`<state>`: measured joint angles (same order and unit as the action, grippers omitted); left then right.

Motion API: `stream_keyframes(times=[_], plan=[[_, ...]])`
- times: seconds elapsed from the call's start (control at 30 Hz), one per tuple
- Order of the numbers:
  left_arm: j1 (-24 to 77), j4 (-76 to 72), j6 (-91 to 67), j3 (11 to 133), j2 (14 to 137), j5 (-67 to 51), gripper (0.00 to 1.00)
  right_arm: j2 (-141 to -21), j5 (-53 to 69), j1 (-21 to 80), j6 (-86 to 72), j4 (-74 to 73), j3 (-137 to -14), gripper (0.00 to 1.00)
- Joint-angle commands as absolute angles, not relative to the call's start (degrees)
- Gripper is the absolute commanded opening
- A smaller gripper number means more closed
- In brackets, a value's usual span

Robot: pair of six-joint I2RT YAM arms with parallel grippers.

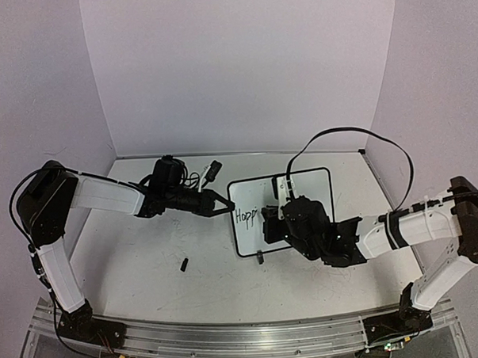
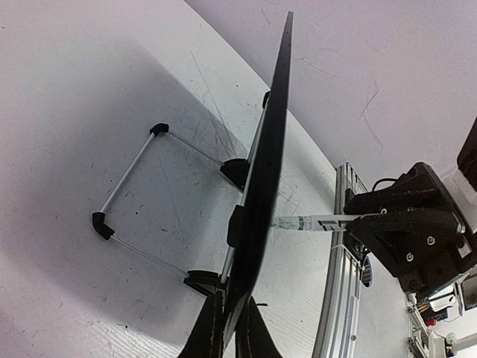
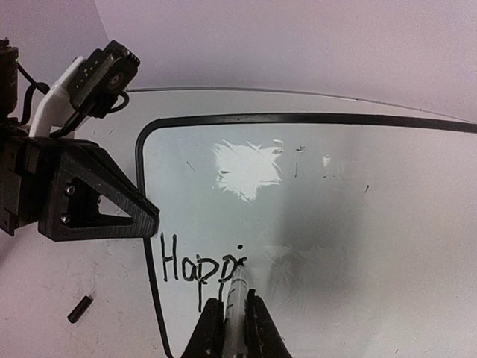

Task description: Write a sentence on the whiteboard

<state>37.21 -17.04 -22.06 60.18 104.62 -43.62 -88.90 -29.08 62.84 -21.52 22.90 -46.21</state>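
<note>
The whiteboard (image 1: 303, 188) stands tilted at the table's middle. It has a thin black frame. The sentence (image 3: 197, 265) reads "Happi" in black letters near the board's left edge; it also shows in the top view (image 1: 245, 216). My left gripper (image 1: 224, 207) is shut on the board's left edge. In the left wrist view its fingers (image 2: 209, 328) clamp the edge-on whiteboard (image 2: 272, 134). My right gripper (image 3: 237, 317) is shut on a white marker (image 3: 237, 294). The marker's tip touches the board at the foot of the "i".
A small black marker cap (image 1: 183, 265) lies on the table left of the board, also seen in the right wrist view (image 3: 80, 309). The board's wire stand (image 2: 134, 168) rests behind it. An aluminium rail (image 1: 230, 338) runs along the near edge. Lavender walls enclose the table.
</note>
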Motion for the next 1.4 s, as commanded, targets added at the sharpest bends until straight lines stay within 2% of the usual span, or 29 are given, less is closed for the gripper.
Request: stream_keyframes(times=[0.0, 0.63, 1.37], plan=[[37.10, -15.24, -23.43, 59.81, 102.40, -43.61, 0.00, -88.04, -30.30, 63.24, -23.19, 21.53, -44.79, 0.00], [37.18, -15.21, -23.29, 59.78, 102.53, -43.70, 0.00, -83.72, -29.53, 63.47, -23.32, 23.56, -44.08, 0.00], [37.27, -15.24, -23.30, 59.86, 102.75, -43.94, 0.00, -87.27, -29.55, 62.41, -20.29, 25.01, -46.76, 0.00]])
